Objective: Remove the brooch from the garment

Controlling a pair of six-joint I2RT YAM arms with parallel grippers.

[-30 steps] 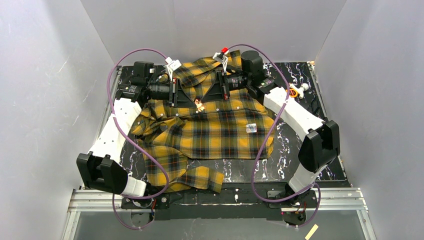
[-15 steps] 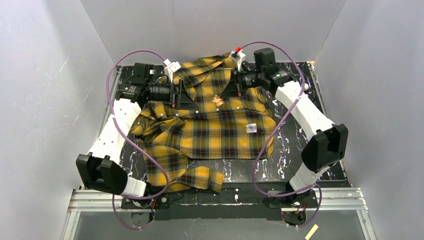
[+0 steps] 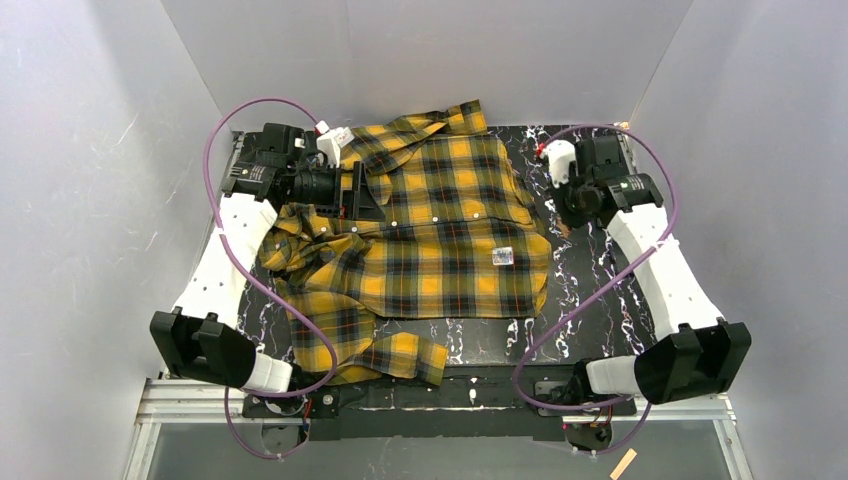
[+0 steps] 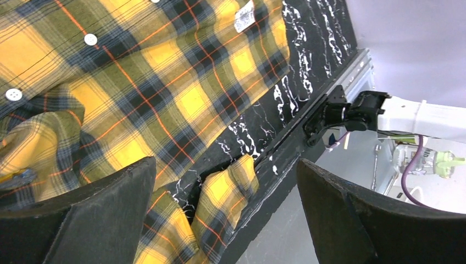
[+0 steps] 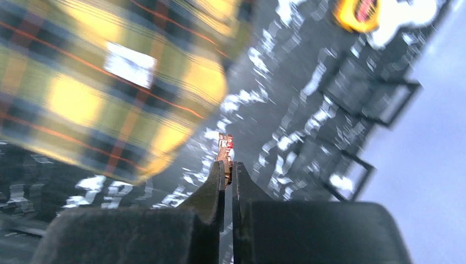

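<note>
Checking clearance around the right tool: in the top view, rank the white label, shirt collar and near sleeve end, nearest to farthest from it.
From the right tool:
1. white label, just to its left on the shirt front
2. shirt collar, far side
3. sleeve end, near edge

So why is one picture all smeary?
Right wrist view: the yellow-and-black plaid flannel shirt and black marbled table are smeared; only the right end effector pinching the tiny irregular brooch looks sharp. Left wrist view and top view: crisp, evenly lit.
</note>
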